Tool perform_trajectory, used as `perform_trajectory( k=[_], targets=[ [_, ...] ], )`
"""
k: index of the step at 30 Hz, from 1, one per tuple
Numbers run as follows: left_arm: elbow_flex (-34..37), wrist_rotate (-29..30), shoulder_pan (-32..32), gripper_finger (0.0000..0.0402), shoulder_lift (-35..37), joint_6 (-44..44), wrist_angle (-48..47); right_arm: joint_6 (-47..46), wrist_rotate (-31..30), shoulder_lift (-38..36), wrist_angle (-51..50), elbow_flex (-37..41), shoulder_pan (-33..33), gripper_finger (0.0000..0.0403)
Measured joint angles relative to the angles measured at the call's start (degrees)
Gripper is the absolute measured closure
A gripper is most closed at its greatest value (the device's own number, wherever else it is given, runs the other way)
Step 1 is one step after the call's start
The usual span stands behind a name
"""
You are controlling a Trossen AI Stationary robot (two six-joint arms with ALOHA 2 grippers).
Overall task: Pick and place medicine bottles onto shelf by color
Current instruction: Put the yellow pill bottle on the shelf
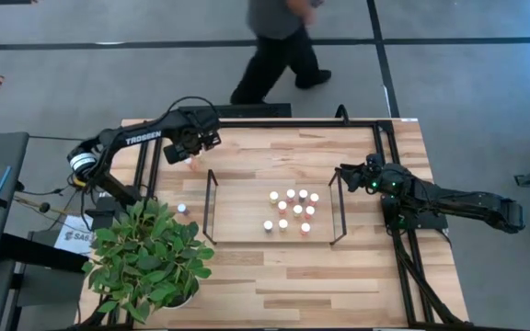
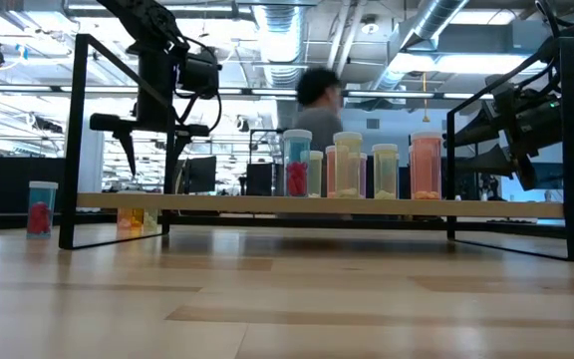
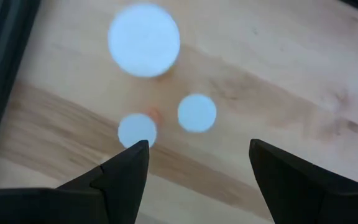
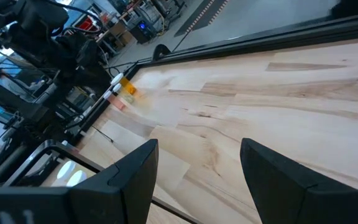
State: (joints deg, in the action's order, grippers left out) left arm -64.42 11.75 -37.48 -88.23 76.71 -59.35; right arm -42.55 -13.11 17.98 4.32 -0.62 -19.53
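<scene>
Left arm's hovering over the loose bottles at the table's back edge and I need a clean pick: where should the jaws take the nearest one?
Grip the small bottle around its body just below the white cap, descending from straight above. It stands upright, cap facing the open left gripper.

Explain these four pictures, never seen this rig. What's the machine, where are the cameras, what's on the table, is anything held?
It is a robot with two dark arms at a wooden table. One camera looks straight down, one sits at table height, and one rides on each wrist, looking past that arm's two fingers.

In the middle stands a low shelf between black wire ends, with ten white-capped medicine bottles on it. Another bottle stands beside a potted plant.

The left hand hangs open over three more bottles at the table's far side, outside the shelf. The right hand is open by the shelf's right end. Neither holds anything. A person walks past behind.
</scene>
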Motion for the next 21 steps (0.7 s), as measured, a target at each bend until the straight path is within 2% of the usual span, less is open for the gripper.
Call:
perform_trajectory(
  k=[12,21],
  targets=[
    [0.00,3.34,0.18,0.0137,-0.74,-2.14,2.83,-0.01,-0.01,0.00,-0.02,0.02,-0.02,0.0154],
    [0.02,1.69,0.24,0.0137,-4.59,-2.34,4.70,-0.01,-0.01,0.00,-0.27,0.02,-0.01,0.0154]
  ],
)
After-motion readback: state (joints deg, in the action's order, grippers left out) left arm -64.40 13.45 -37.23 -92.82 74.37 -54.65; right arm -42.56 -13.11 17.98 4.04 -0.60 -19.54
